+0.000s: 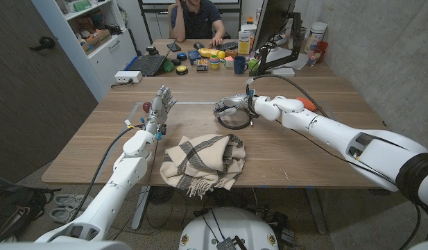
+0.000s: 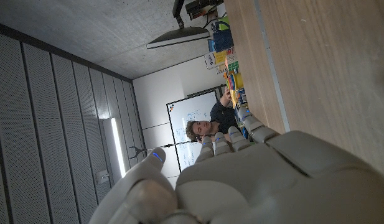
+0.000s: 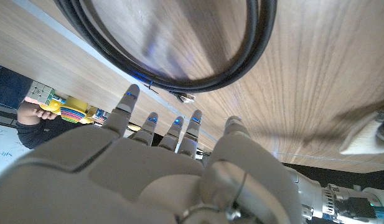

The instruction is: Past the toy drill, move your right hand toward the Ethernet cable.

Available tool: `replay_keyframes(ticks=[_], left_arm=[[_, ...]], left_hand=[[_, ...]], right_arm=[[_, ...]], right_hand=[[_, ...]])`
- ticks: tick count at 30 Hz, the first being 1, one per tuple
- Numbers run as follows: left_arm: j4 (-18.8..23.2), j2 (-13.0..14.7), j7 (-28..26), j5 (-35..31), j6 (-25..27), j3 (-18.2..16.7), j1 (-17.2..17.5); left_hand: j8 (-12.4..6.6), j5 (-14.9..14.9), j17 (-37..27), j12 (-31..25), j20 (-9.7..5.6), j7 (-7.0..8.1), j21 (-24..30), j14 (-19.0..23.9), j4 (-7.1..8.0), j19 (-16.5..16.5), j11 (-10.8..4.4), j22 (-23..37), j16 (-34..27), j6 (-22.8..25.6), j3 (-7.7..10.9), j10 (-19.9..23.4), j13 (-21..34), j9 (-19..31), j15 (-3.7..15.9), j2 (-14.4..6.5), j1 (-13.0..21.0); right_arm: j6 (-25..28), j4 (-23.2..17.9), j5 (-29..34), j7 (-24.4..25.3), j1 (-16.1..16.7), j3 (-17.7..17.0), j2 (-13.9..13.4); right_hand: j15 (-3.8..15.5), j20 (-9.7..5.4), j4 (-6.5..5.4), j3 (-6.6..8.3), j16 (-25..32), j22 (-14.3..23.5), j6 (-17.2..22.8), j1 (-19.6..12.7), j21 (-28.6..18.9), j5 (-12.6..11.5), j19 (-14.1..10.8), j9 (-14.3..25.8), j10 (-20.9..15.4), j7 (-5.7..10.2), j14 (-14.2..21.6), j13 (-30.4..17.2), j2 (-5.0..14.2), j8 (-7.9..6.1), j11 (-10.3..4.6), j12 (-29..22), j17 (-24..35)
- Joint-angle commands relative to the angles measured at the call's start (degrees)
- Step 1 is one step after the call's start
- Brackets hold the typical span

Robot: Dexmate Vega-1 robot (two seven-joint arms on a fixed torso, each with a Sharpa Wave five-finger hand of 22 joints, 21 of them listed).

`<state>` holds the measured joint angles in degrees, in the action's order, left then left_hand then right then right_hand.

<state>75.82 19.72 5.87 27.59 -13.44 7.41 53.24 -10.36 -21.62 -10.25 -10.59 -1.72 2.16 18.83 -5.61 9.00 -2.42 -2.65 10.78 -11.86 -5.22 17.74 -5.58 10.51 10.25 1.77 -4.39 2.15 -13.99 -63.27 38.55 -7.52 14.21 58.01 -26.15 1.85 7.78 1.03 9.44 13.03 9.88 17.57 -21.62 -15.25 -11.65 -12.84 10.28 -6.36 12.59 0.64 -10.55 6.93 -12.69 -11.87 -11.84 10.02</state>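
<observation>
Right hand [image 1: 231, 105] hovers right over the coiled cable [image 1: 234, 119] at mid surface [image 1: 324, 149], fingers [image 3: 179, 127] spread apart, holding nothing. Cable sits just near of the fingertips, under the palm. Left hand [image 1: 159, 104] is well left, open, upright.

The robot's right arm reaches from the near right across to the middle of the table, its right hand [image 1: 231, 105] stretched out toward the left with the fingers [image 3: 126, 106] extended and apart, holding nothing. The left arm runs up the left side; the left hand [image 1: 160, 104] stands upright, fingers [image 1: 165, 92] pointing to the far side, empty.
</observation>
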Motion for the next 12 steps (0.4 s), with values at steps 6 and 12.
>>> replay_keyframes(ticks=[6, 12], left_arm=[[-1.0, -0.1, 0.5, 0.1, 0.1, 0.3, -0.8], [-1.4, -0.1, 0.7, 0.1, 0.1, 0.4, -1.2]], left_hand=[[-0.40, -0.3, -0.3, -0.2, 0.13, -0.13, -0.1, -0.3, -0.07, -0.5, -0.09, 0.2, -0.3, -0.4, -0.33, -0.3, 0.3, 0.3, -0.09, -1.0, -0.4], [-0.40, -0.4, -0.3, -0.2, 0.10, -0.14, -0.2, -0.3, -0.07, -0.5, -0.13, 0.2, -0.3, -0.5, -0.41, -0.3, 0.3, 0.3, -0.10, -1.0, -0.4]], right_arm=[[-0.2, 0.9, -0.9, 0.1, -0.5, 0.2, 0.3], [0.0, 0.8, -1.3, -0.2, -0.4, 0.1, 0.2]], right_hand=[[3.01, 0.14, -0.08, 0.43, 0.0, 0.1, 0.7, -0.2, 0.7, -0.4, 0.7, 0.2, -0.2, 0.03, 0.4, -0.1, 0.50, 0.18, 0.08, 0.3, 0.1], [3.05, 0.04, -0.11, 0.47, -0.1, 0.1, 0.8, -0.1, 0.8, -0.4, 0.6, 0.2, -0.3, 0.04, 0.5, -0.1, 0.50, 0.28, 0.07, 0.4, 0.1]])
